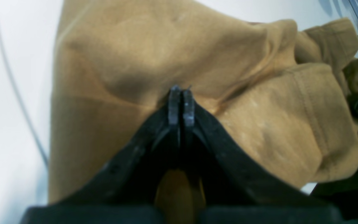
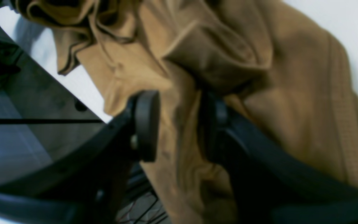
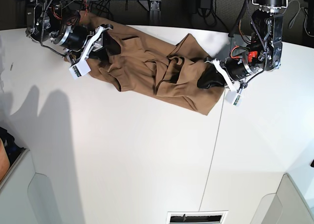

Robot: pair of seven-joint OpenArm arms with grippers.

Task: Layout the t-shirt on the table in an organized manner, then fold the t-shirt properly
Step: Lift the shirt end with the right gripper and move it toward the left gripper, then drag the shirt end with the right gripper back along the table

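The tan-brown t-shirt lies bunched and wrinkled in a long band across the far part of the white table, stretched between my two grippers. In the left wrist view my left gripper is shut, its fingertips pinching a fold of the t-shirt, with creases running out from them. In the base view the left gripper sits at the band's right end. My right gripper stands open at the band's left end, a hanging strip of the t-shirt loose between its fingers. The base view shows the right gripper near the table's far edge.
The table's far edge runs close beside the right gripper, with floor beyond it. Cables and gear line the back. A thin dark seam runs from the shirt's right corner toward the front. A vent grille sits at the front edge.
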